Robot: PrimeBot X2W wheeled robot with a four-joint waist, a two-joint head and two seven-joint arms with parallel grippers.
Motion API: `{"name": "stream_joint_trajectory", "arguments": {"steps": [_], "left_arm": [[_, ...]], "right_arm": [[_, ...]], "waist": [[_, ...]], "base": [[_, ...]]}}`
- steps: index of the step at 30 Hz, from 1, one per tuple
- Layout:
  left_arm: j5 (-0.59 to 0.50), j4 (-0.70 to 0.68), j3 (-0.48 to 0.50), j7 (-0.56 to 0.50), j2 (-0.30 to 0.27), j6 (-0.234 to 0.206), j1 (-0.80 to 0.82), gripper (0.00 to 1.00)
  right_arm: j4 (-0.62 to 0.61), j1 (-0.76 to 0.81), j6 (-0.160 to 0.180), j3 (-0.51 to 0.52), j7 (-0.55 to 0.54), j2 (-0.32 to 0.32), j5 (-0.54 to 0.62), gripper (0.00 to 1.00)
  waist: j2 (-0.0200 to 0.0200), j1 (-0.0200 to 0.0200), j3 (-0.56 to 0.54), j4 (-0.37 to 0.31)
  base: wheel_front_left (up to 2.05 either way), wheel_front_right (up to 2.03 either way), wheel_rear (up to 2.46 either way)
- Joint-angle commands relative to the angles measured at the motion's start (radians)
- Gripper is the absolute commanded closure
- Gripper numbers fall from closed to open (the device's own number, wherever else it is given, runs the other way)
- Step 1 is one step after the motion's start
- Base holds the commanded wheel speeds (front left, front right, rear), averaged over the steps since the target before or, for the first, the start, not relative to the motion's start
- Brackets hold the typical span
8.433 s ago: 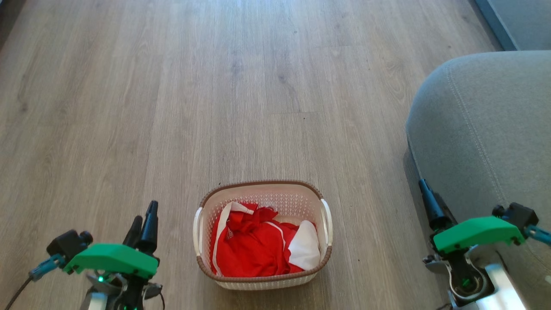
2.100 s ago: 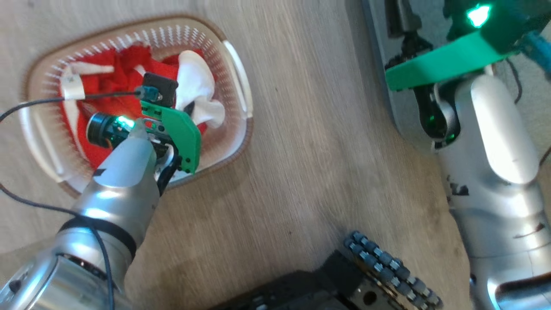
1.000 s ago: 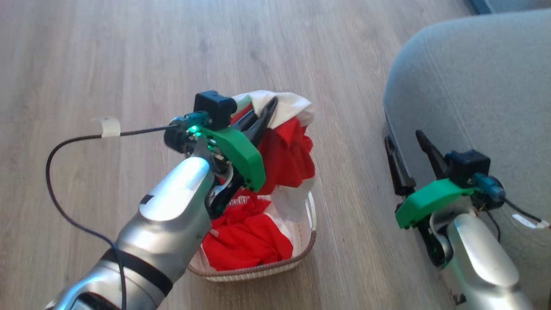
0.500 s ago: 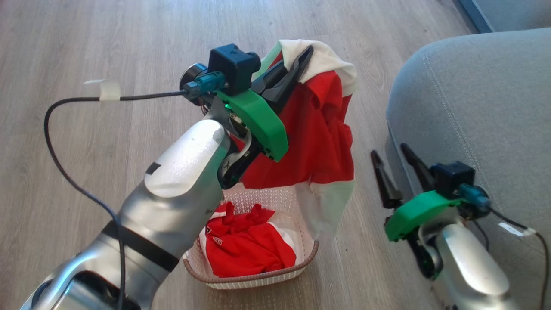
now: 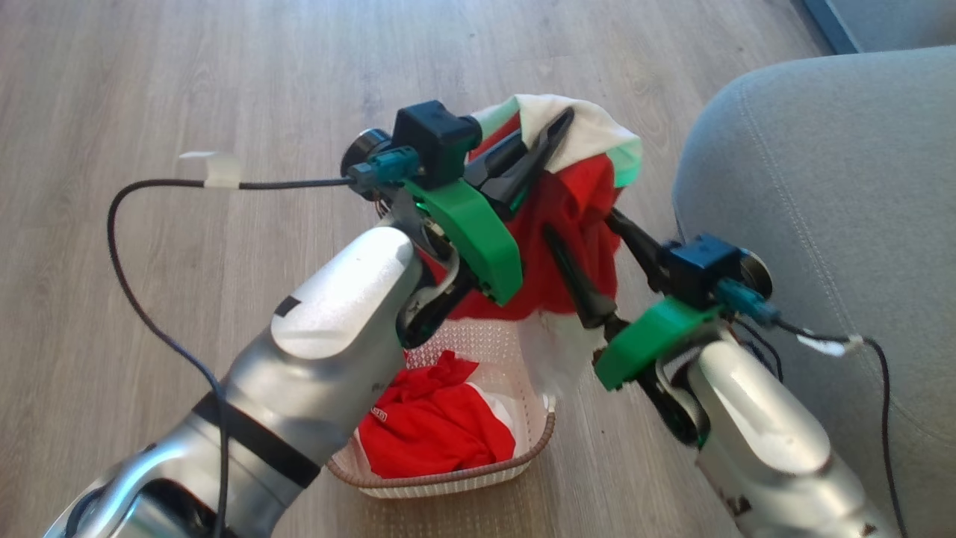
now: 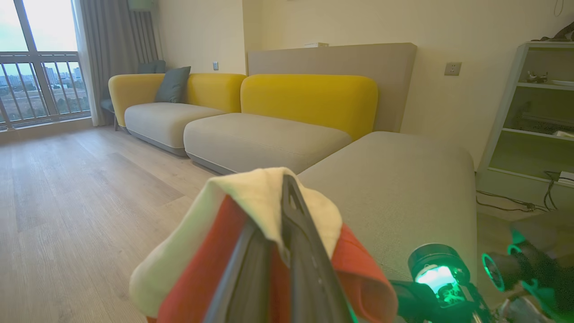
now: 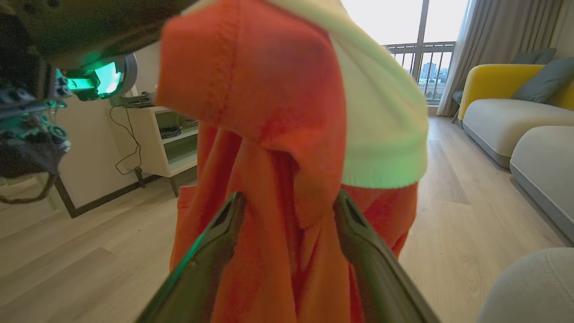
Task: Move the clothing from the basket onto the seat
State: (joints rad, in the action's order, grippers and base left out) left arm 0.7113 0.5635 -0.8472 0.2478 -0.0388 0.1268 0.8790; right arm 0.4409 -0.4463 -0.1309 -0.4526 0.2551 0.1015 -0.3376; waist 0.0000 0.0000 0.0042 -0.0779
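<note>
Above the basket (image 5: 441, 476), perforated cream plastic with a brown woven rim: clothing (image 5: 567, 187), soft red fabric with a white panel, draped from the left gripper (image 5: 559, 127), fingers pressed together on the white fold. More red fabric lies bunched in the basket. Fingers of the right gripper (image 5: 579, 224) are spread, straddling the hanging red cloth. Grey stitched seat (image 5: 821, 187), rounded corner, just right; plank floor (image 5: 224, 75) open left and far. Left wrist view adds a yellow-backed sofa (image 6: 309, 98); right wrist view, a white shelf (image 7: 166, 143).
</note>
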Motion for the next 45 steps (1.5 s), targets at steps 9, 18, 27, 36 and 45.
{"name": "stream_joint_trajectory", "arguments": {"steps": [9, 18, 27, 36, 45], "left_arm": [[0.069, -0.080, -0.065, 0.008, -0.012, -0.016, 0.046, 1.00], [0.127, -0.075, -0.116, 0.011, -0.011, -0.033, 0.045, 1.00], [0.080, -0.023, -0.093, 0.014, -0.035, -0.006, -0.003, 0.00], [-0.023, -0.032, 0.035, 0.014, -0.069, 0.002, -0.123, 0.00], [-0.104, -0.065, 0.163, 0.014, -0.076, 0.003, -0.240, 0.00]], "right_arm": [[0.222, -0.160, 0.000, -0.056, 0.007, -0.048, 0.031, 0.00], [0.235, -0.200, 0.000, -0.100, 0.007, -0.051, -0.054, 1.00], [0.146, -0.158, 0.000, -0.019, 0.007, -0.044, -0.023, 1.00], [0.060, -0.081, 0.000, 0.012, 0.007, 0.000, -0.016, 1.00], [-0.033, -0.011, 0.000, 0.040, 0.007, 0.046, -0.018, 1.00]], "waist": [[0.0000, 0.0000, 0.003, 0.045], [0.0000, 0.0000, 0.018, 0.044], [0.0000, 0.0000, 0.034, -0.041], [0.0000, 0.0000, 0.022, -0.218], [0.0000, 0.0000, -0.005, -0.417]], "base": [[0.00, 0.00, 0.00], [0.00, 0.00, 0.00], [0.00, 0.00, 0.00], [0.00, 0.00, 0.00], [0.00, 0.00, 0.00]]}}
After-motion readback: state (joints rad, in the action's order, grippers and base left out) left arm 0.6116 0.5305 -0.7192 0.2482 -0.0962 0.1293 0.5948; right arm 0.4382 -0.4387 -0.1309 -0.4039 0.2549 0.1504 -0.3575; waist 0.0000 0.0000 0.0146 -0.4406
